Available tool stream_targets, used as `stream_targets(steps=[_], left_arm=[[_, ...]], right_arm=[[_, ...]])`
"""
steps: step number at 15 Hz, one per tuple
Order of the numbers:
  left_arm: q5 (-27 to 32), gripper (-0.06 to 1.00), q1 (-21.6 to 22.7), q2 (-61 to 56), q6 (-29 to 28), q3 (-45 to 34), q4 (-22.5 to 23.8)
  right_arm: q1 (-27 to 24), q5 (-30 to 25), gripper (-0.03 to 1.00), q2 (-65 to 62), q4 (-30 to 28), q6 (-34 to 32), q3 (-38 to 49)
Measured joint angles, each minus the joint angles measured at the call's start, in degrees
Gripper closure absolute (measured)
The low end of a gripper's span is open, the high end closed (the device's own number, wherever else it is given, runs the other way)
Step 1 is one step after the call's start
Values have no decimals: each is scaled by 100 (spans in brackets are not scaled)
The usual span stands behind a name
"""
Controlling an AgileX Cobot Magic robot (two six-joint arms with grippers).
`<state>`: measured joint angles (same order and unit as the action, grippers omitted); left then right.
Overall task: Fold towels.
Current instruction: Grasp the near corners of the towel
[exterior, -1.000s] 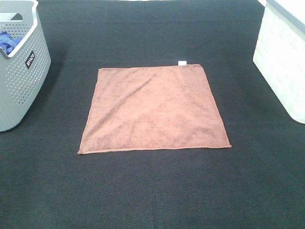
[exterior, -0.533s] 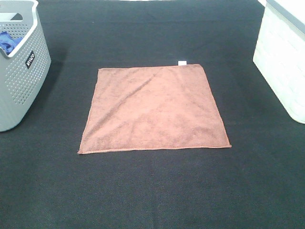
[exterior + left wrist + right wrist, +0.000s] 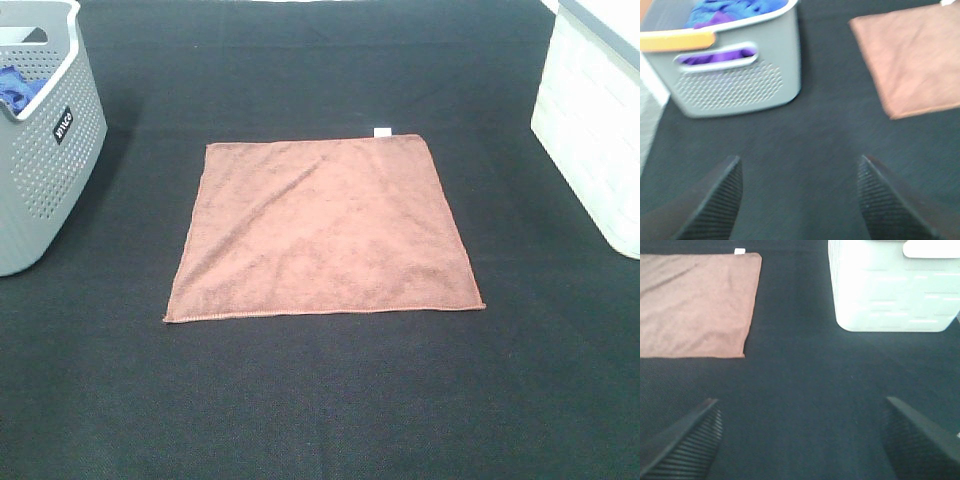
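Note:
A reddish-brown square towel (image 3: 322, 228) lies flat and unfolded in the middle of the black mat, with a small white tag (image 3: 382, 132) at its far right corner. It also shows in the left wrist view (image 3: 912, 57) and the right wrist view (image 3: 695, 305). Neither arm shows in the exterior high view. My left gripper (image 3: 799, 200) is open and empty over bare mat, between the grey basket and the towel's near left corner. My right gripper (image 3: 802, 440) is open and empty over bare mat, between the towel's near right corner and the white bin.
A grey perforated basket (image 3: 45, 150) holding blue and purple cloths (image 3: 735, 7) stands at the left edge. A white bin (image 3: 595, 130) stands at the right edge. Black mat (image 3: 320, 400) surrounds the towel.

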<state>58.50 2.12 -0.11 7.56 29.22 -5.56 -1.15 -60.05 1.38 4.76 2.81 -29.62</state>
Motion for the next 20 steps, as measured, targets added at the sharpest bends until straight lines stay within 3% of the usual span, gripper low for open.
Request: stream_targets(steps=[2, 5, 6, 7, 8, 9, 10, 11, 14, 15, 17, 18, 20], left_arm=[[-596, 32, 0, 281, -6, 29, -464], [-1616, 32, 0, 1581, -109, -74, -1266], [-1616, 32, 0, 1581, -109, -74, -1266], [-1782, 32, 0, 2040, -109, -74, -1610], [-1891, 32, 0, 2859, -97, -74, -2320], [-1914, 32, 0, 3392, 11, -74, -2739], [-1960, 32, 0, 4263, 430, -74, -3329], [-1960, 32, 0, 4263, 430, -74, -3329], [-2177, 32, 0, 6125, 1919, -74, -4830], [-2246, 32, 0, 7036, 2956, -74, -5850], [-2275, 32, 0, 8153, 4538, -69, -7311], [-2269, 32, 0, 8892, 5632, -63, -8296], [-2080, 32, 0, 9763, 6910, -46, -9185]], right_arm=[[0, 206, 21, 647, 252, -17, -206], [0, 355, 22, 2429, 802, 109, -539], [0, 355, 22, 2429, 802, 109, -539], [0, 453, 22, 3031, 1003, 321, -642], [0, 521, 22, 3908, 1306, 676, -819], [0, 556, 22, 4767, 1667, 963, -997], [0, 607, 22, 5311, 1931, 1186, -1134], [0, 607, 22, 5311, 1931, 1186, -1134], [0, 934, 22, 6881, 2756, 1690, -1490], [0, 1020, 22, 7534, 3088, 1937, -1707], [0, 1209, 22, 8331, 3472, 2326, -2074], [0, 1278, 22, 8852, 3747, 2595, -2361], [0, 1289, 22, 9586, 4171, 2962, -2699]])
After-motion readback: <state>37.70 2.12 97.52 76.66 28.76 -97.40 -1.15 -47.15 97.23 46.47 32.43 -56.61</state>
